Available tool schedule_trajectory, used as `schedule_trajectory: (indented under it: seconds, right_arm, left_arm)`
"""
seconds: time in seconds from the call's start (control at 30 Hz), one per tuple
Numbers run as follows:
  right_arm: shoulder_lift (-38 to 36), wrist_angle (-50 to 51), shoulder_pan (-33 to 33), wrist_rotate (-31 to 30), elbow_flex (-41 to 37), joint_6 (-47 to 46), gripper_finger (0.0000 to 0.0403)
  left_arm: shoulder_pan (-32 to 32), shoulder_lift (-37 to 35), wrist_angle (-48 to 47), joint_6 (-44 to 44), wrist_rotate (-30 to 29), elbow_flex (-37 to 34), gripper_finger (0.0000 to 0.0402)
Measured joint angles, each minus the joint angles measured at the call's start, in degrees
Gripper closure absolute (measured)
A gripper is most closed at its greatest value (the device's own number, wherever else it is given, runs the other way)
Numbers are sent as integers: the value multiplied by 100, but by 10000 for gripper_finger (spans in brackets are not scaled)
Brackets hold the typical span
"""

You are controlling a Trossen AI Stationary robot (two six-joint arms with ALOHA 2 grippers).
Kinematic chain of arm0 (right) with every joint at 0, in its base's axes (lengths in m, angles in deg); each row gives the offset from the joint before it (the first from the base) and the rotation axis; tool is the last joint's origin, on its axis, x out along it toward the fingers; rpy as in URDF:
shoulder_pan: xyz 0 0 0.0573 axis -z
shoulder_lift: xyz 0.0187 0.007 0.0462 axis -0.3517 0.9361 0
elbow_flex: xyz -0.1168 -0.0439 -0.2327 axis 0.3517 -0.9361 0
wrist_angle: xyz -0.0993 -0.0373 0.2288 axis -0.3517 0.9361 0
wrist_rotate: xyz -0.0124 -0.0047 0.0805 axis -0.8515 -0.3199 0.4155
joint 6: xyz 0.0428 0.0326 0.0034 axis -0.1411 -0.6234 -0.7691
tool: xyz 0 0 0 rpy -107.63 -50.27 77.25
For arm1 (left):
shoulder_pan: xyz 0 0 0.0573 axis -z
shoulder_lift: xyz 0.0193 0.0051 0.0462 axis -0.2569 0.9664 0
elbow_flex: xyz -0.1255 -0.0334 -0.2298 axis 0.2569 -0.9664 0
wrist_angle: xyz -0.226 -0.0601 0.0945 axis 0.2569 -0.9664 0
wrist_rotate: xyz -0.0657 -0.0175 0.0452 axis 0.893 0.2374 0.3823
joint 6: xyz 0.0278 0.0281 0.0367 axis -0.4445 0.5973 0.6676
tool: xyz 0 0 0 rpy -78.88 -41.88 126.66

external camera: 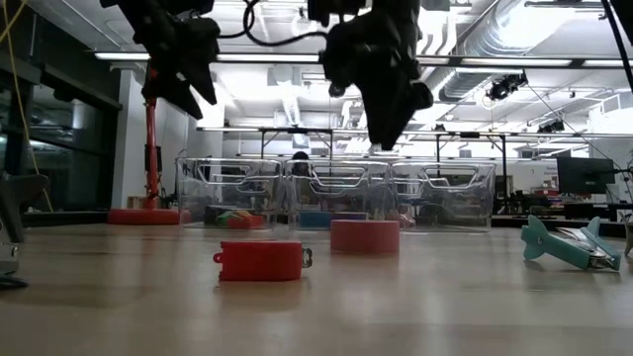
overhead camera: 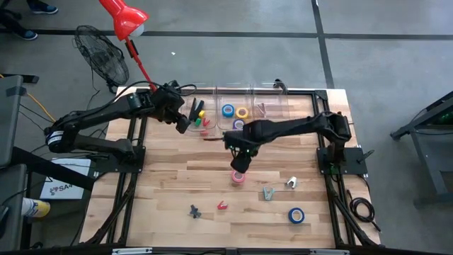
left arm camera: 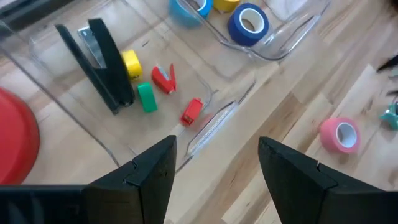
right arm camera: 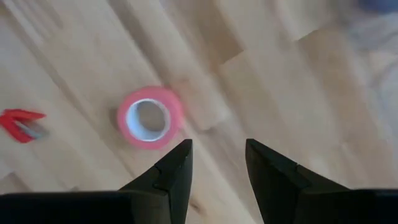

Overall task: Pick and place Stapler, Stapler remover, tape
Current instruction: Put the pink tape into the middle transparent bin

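Observation:
A pink tape roll [overhead camera: 238,176] lies flat on the wooden table near its middle; the low view shows it [external camera: 365,235] as well. My right gripper [overhead camera: 241,161] hangs above it, pointing down and open, with nothing between its fingers [right arm camera: 217,155]; the roll [right arm camera: 148,118] is off to one side of them. A blue tape roll [overhead camera: 296,215] lies near the front right, a teal staple remover beside it. A red staple remover [overhead camera: 222,206] lies near the front. My left gripper [overhead camera: 185,119] hovers open over the far left clear bin [left arm camera: 205,118], which holds a black stapler [left arm camera: 102,62].
Three clear bins stand in a row along the far edge; the middle one holds blue tape [overhead camera: 228,110] and yellow tape [overhead camera: 242,112]. A red lamp [overhead camera: 126,20] and a fan [overhead camera: 101,53] stand past the far left corner. A small dark item [overhead camera: 194,210] lies near the front.

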Motion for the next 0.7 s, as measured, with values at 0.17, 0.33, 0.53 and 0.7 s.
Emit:
schedule_trajectory:
  seconds: [0.17,0.33,0.53,0.7]
  right_arm:
    - [-2,-750,-194,225,-528,-358,259]
    - [-4,-1097,-240,287,-834,-556,233]
    - [-4,-1383,-310,282,-1048,-853,195]
    - [-4,-1887,-401,426,-1424,-1151,192]
  left_arm:
    - [2,-132,29,-77,4,0,179]
    - [0,-135,44,-147,133,0,179]
    - [0,-135,44,-14,138,0,179]
    - [0,-135,35,1,142,0,179]
